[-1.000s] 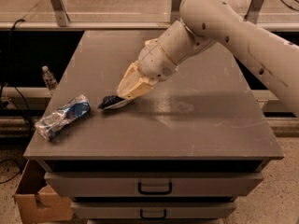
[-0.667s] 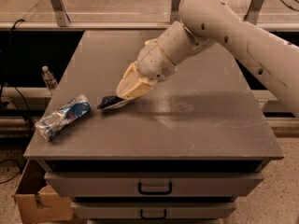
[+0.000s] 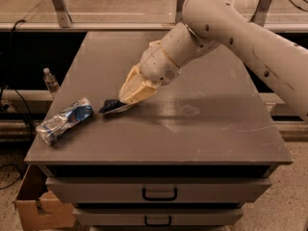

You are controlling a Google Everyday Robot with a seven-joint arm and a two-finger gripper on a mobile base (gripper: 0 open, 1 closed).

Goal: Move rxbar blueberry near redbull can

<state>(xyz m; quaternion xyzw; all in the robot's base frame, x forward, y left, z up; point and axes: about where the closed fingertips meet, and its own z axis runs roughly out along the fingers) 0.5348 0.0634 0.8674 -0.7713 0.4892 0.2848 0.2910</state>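
Peeking out from beneath the gripper [image 3: 127,99], perhaps gripped: rxbar blueberry [image 3: 110,107].

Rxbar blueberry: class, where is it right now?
In the camera view the rxbar blueberry lies left of centre on the table, just right of the redbull can, its right end at the gripper.

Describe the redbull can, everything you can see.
The redbull can is crushed silver and blue metal, lying on its side, angled, near the front-left corner of the table. Only the table touches it. The rxbar blueberry lies just right of it in the view, apart, with the tool over the bar's far end.
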